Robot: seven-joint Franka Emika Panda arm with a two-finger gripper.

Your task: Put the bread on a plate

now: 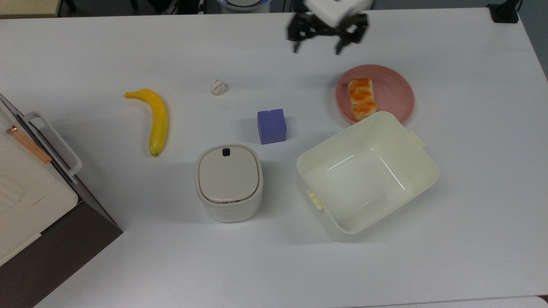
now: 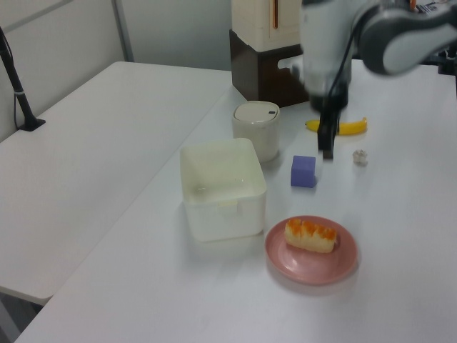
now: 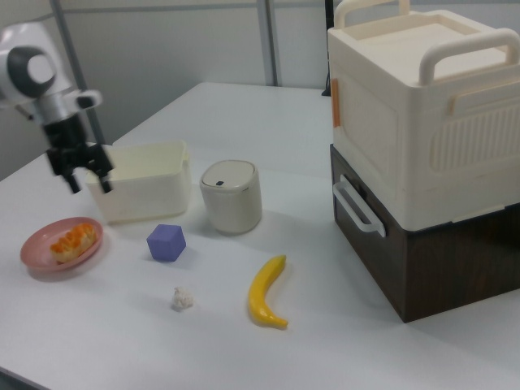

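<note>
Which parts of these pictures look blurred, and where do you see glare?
Top view: the tool is smeared by motion, while the bread is crisp; bright streaks glint inside the cream tub. Left view: the arm is blurred.

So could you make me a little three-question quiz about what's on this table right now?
1. True or false: the bread lies on the plate.
2. Which stands nearest the plate in the top view: A) banana B) tub C) paper ball?
3. Fill in: the hand is ____ and holds nothing.

Key: 1 true; 2 B; 3 open.
</note>
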